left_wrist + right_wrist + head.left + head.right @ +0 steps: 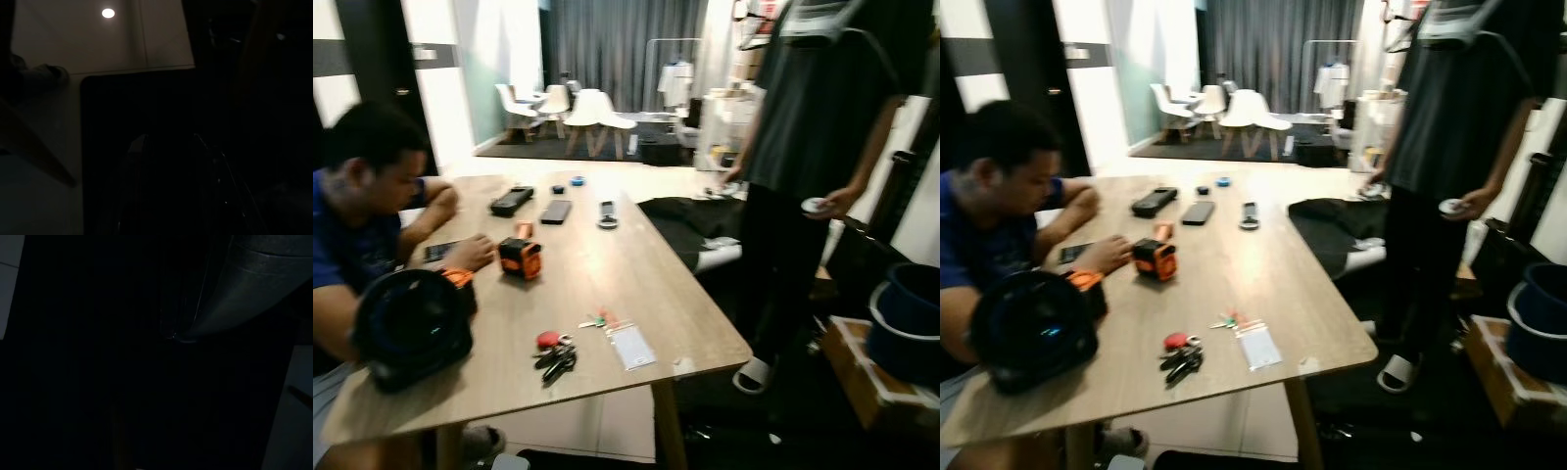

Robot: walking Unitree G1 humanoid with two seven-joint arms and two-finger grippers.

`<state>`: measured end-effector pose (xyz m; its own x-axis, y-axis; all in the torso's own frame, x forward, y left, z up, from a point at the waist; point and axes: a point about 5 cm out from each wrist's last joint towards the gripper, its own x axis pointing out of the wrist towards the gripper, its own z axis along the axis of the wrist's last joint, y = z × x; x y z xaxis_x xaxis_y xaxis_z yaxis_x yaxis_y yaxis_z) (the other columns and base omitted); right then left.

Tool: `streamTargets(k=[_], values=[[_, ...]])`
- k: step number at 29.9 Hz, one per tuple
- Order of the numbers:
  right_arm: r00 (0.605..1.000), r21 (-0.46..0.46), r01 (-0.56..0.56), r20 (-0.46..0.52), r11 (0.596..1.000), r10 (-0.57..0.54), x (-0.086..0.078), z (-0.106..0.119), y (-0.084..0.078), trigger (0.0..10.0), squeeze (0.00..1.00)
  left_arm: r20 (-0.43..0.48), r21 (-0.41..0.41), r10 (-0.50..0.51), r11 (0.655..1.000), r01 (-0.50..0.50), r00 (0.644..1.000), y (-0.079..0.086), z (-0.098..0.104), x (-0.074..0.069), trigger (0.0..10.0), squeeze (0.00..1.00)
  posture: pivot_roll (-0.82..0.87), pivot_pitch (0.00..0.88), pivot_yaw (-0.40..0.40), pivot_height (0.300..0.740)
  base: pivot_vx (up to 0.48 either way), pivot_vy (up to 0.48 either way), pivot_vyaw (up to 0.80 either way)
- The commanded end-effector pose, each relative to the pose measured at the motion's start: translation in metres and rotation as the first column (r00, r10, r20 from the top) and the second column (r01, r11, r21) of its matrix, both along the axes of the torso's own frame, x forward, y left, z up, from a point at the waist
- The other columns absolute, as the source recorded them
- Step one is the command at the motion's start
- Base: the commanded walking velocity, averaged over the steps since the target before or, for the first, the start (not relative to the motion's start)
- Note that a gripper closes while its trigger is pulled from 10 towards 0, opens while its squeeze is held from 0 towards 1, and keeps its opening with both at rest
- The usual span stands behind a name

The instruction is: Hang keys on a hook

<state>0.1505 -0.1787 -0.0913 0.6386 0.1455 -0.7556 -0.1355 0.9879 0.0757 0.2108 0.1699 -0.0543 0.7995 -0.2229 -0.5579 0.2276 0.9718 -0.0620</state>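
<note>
Black keys (pixel 555 360) (red tag) on pale wood-grain table (pixel 607 284)

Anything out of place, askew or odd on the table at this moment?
Nothing spilled or broken. The keys with the red tag lie loose near the table's front edge beside a small clear bag, not on any hook. A dark garment lies beyond the far right edge, not on the table. The picture is slightly blurred.

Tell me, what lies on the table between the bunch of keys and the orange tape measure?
Nothing: in the left eye view the wooden table is bare between the keys and the orange tape measure.
</note>
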Motion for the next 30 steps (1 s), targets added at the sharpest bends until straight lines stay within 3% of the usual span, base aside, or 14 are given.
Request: streamTargets(k=[1,20,30], values=[[1.000,-0.002,-0.006,0.011,1.000,0.006,0.0033,0.0012,0.0019,10.0,0.00,-0.012,0.022,0.002,1.000,-0.001,1.000,0.0045,-0.0027,-0.0052,10.0,0.00,0.04,0.010,0.030,0.740,0.000,0.000,0.00],[1.000,-0.001,-0.008,0.015,1.000,0.008,0.0058,0.0018,0.0043,10.0,0.00,0.014,0.035,0.023,0.999,-0.023,1.000,0.0037,0.0004,0.0001,10.0,0.00,0.04,0.026,0.029,0.740,0.000,0.000,0.00],[1.000,-0.003,-0.002,0.013,1.000,0.002,0.0048,0.0016,0.0022,10.0,0.00,0.006,0.037,-0.001,0.999,0.001,1.000,0.0002,-0.0005,-0.0003,10.0,0.00,0.04,0.027,0.032,0.740,0.000,-0.393,0.00]])
